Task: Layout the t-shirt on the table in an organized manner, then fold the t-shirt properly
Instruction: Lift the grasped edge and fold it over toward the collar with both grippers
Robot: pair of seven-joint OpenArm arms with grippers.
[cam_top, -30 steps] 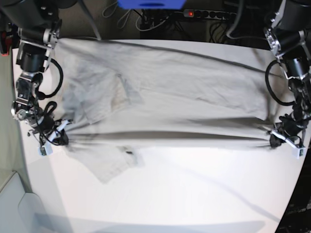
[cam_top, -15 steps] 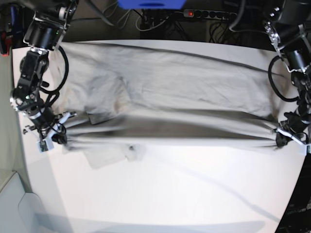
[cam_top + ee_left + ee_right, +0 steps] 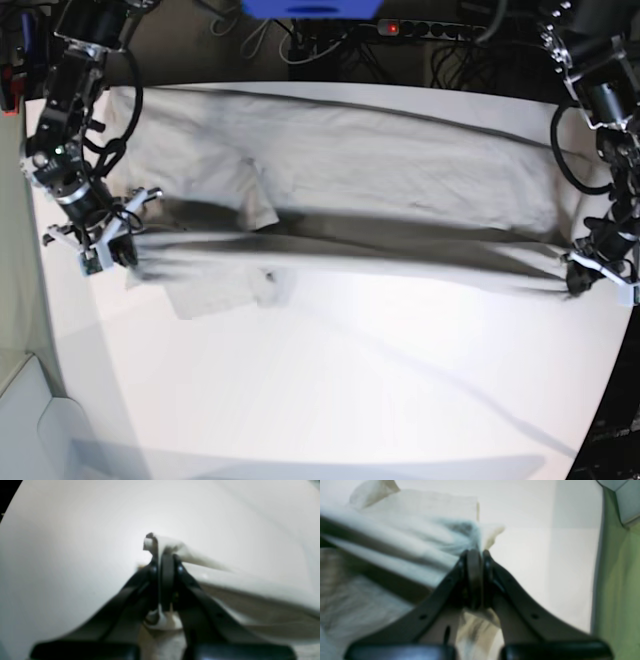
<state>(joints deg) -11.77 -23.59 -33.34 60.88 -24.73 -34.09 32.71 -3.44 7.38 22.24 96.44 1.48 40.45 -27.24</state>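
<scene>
Looks like the fold step is on: both grippers are clamped on the t-shirt (image 3: pixel 350 190); right gripper (image 3: pixel 118 250) by the table (image 3: pixel 350 400) edge, left gripper (image 3: pixel 585 275) by the opposite edge; the near fold hangs taut between the 2; next I'd carry it toward the far edge evenly.

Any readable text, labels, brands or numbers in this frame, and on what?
None can be read.
The t-shirt shows no print in any view.
The white tags on the left gripper and right gripper are too small to tell.
The table is plain.
</scene>
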